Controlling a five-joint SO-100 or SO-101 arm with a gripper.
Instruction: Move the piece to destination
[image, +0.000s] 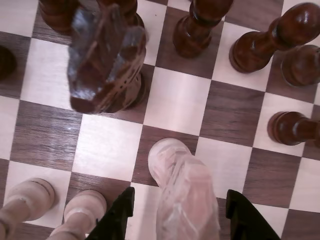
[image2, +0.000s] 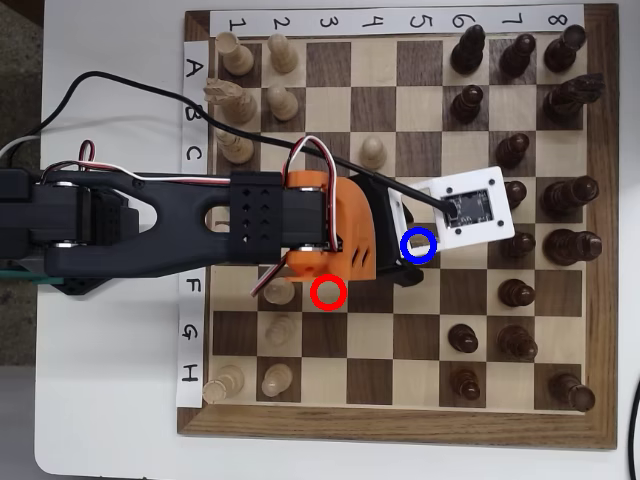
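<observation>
Knight (image: 182, 192), pale, blurred, sitting between the tool (image: 180, 212) fingers in the wrist view, head over a dark square; looks gripped, fingers close on each side, though contact hard to confirm. Overhead view: arm covering the knight, blue-ringed square (image2: 418, 245) right at the tool tip, so nearly there, release left. Board edge reads 1–8 and A–H.

In the overhead view the arm reaches from 9 o'clock toward 3 o'clock, flat and level, black links leading to an orange wrist housing with looping red and white wires. In the wrist view the pincer (image: 182, 212) enters from 6 o'clock, its two dark fingertips (image: 119, 215) spread apart, one at each side of a pale blurred shape.
</observation>
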